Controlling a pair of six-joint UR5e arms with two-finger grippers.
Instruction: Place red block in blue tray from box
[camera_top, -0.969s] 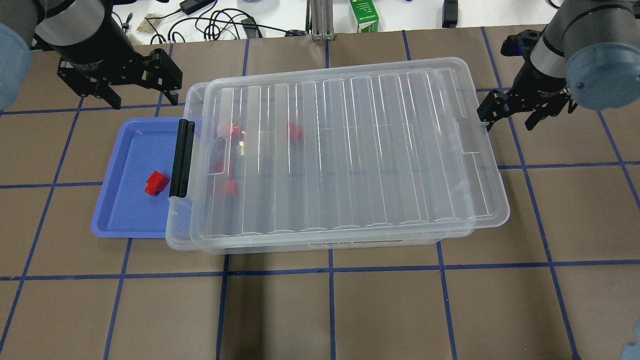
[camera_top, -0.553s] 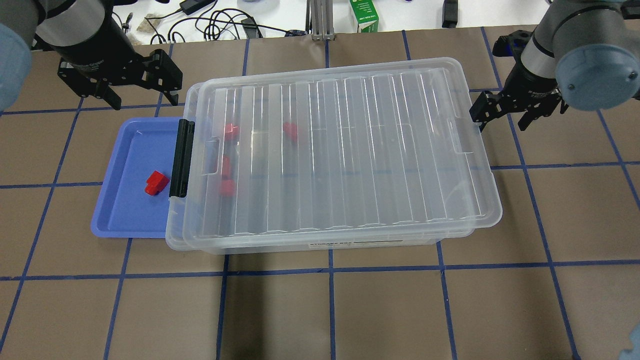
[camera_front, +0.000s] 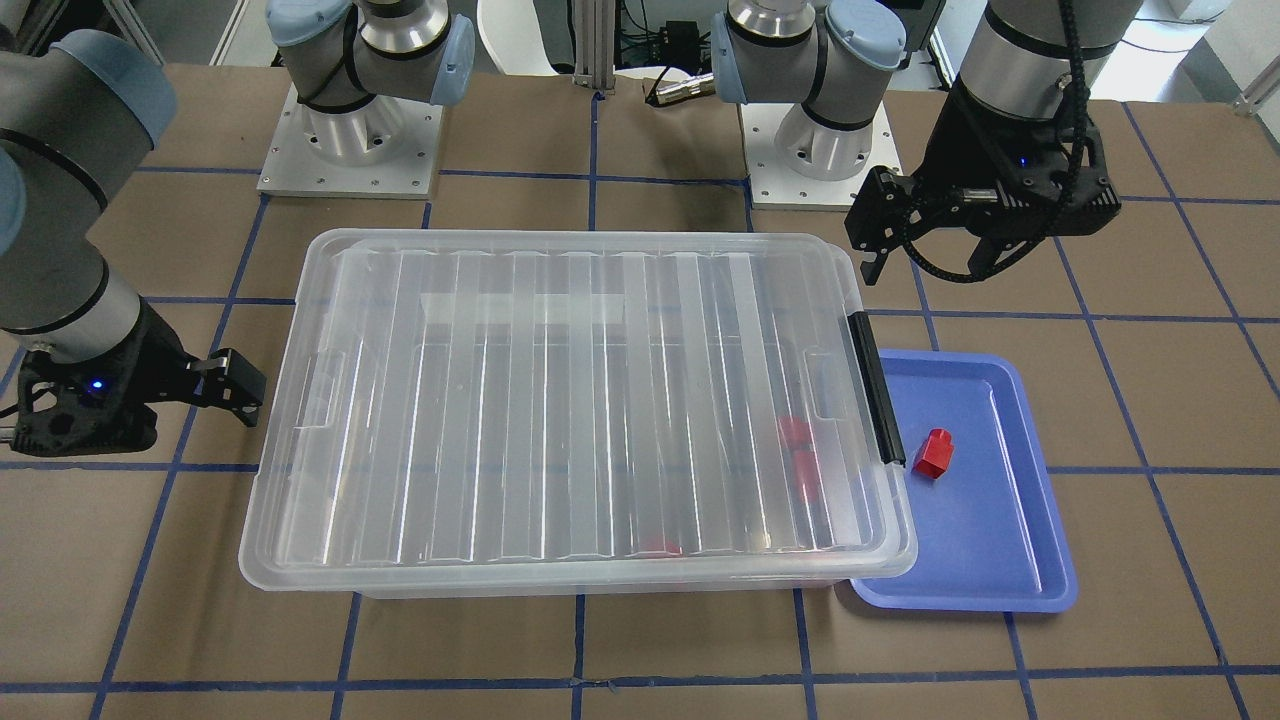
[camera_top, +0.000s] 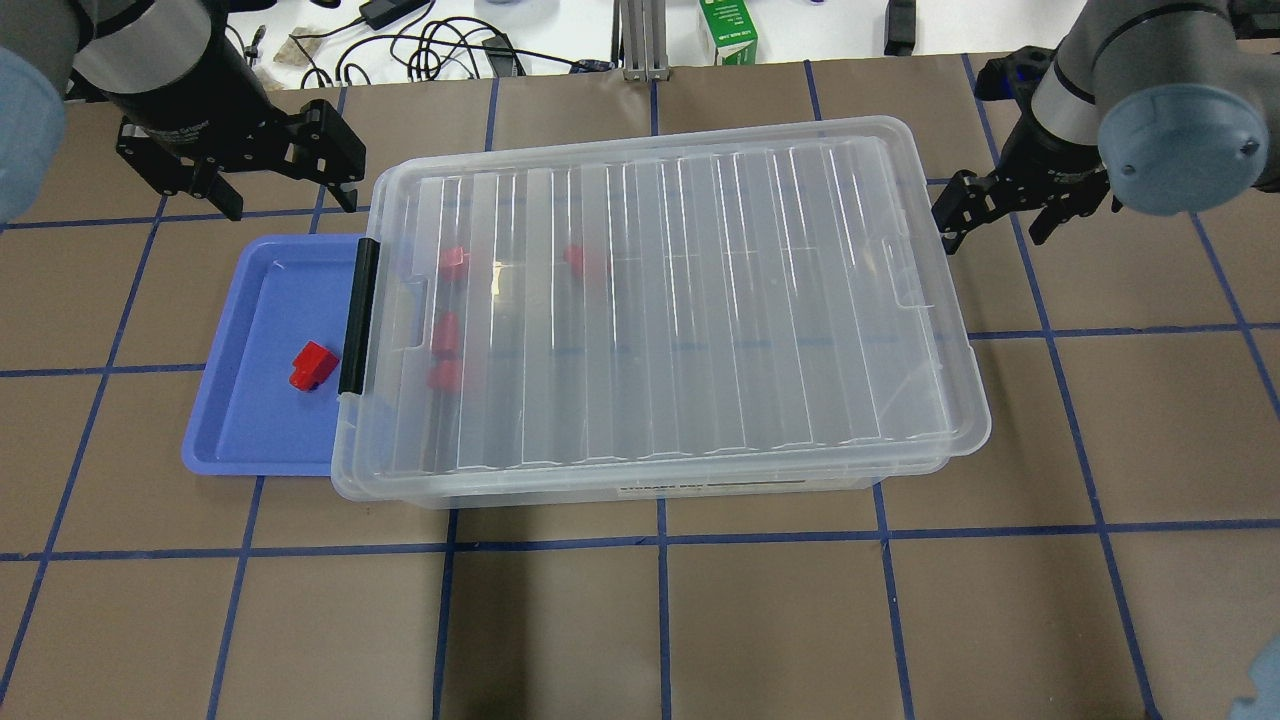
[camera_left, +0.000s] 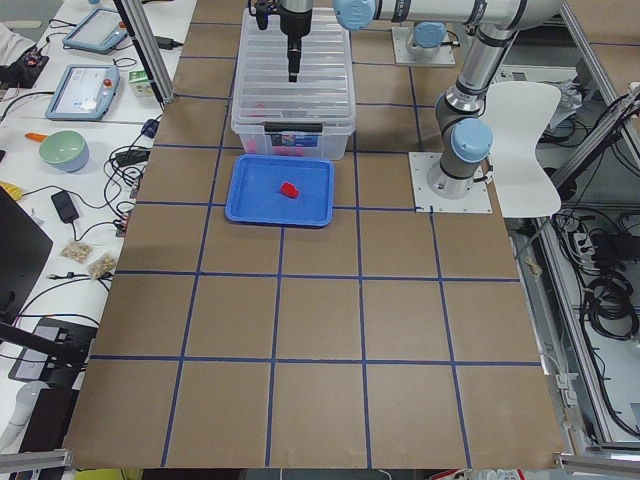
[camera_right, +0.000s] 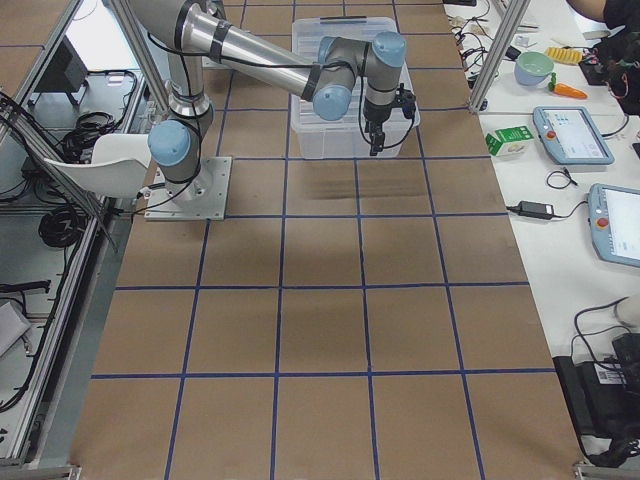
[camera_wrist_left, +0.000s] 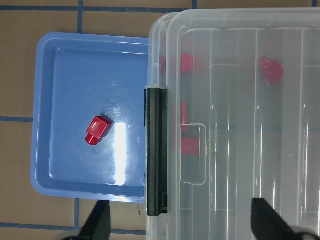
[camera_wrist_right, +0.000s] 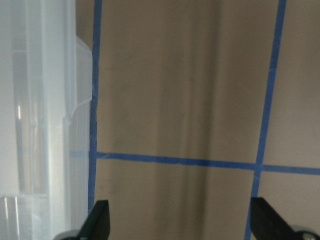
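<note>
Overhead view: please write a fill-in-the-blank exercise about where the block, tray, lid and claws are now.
1. The blue tray holds ____ red block.
2. The lid lies ____ the box.
3. The left claw and the right claw are both ____ and hold nothing.
Missing words: one; on; open.

Brown gridded table (camera_top: 640, 620) carries box (camera_top: 660, 300), blue tray (camera_top: 260, 420).
</note>
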